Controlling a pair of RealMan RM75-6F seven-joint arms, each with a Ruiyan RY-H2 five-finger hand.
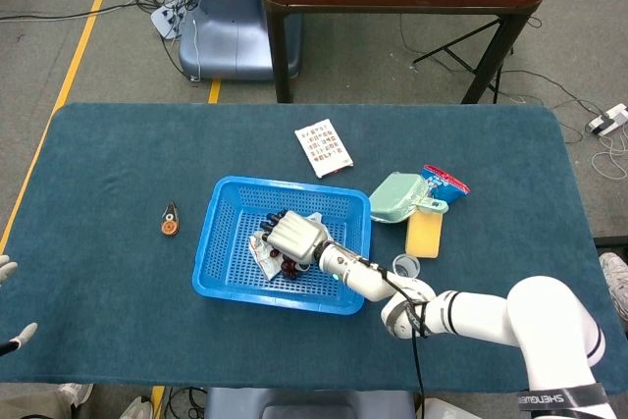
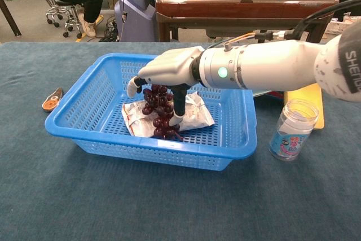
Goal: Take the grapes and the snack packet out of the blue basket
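Note:
The blue basket (image 1: 280, 298) (image 2: 113, 138) sits mid-table. Inside it, a bunch of dark purple grapes (image 2: 159, 114) (image 1: 286, 265) lies on top of the white snack packet (image 2: 194, 114) (image 1: 261, 253). My right hand (image 2: 169, 70) (image 1: 292, 236) is down in the basket over the bunch, its thumb against the right side of the grapes and its other fingers reaching down on the left, apart from them. It grips nothing. The head view hides most of the grapes under this hand. Only fingertips of my left hand (image 1: 5, 268) show, spread, at the table's near left edge.
Right of the basket stand a small clear jar (image 2: 293, 129) (image 1: 404, 267), a yellow block (image 2: 304, 97) (image 1: 424, 233), a green pouch (image 1: 397, 195) and a blue-red packet (image 1: 446, 182). A white printed packet (image 1: 324, 147) lies behind the basket. An orange-black gadget (image 2: 52, 100) (image 1: 170, 220) lies left of it.

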